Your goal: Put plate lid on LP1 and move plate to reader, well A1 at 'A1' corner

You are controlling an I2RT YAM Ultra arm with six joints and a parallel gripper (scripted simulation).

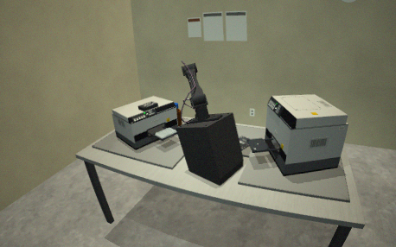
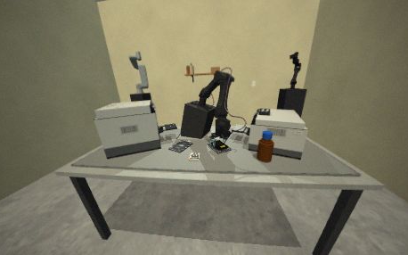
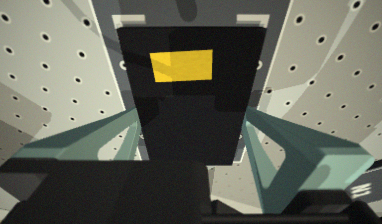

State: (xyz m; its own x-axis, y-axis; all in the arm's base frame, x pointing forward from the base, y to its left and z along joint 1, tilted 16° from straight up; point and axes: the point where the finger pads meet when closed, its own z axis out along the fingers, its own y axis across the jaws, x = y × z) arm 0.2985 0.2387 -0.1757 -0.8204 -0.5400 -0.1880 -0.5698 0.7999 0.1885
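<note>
The black lid (image 3: pixel 192 132) (image 2: pixel 220 144) with a yellow label lies level between the fingers of my gripper (image 3: pixel 191 111) (image 2: pixel 217 141), which is shut on its sides. It is over a dark grey bench position (image 3: pixel 217 10) with pale corner locators past its far edge; that position's name is hidden. I cannot tell whether the lid rests flat inside the locators or just above them. The white plate (image 1: pixel 165 133) (image 2: pixel 239 127) is uncovered on the dispenser's stage. The reader's dark stage (image 1: pixel 259 145) (image 2: pixel 169 127) sticks out with nothing on it. Well A1 cannot be made out.
The bench position N1 (image 3: pixel 379 181) (image 2: pixel 177 149) is beside the held lid. A small white block (image 2: pixel 194 156) lies in front. The brown bottle (image 2: pixel 265 151) with a blue cap stands upright by the dispenser (image 2: pixel 285 138) (image 1: pixel 151 123). The reader (image 1: pixel 307 138) (image 2: pixel 126 129) is opposite.
</note>
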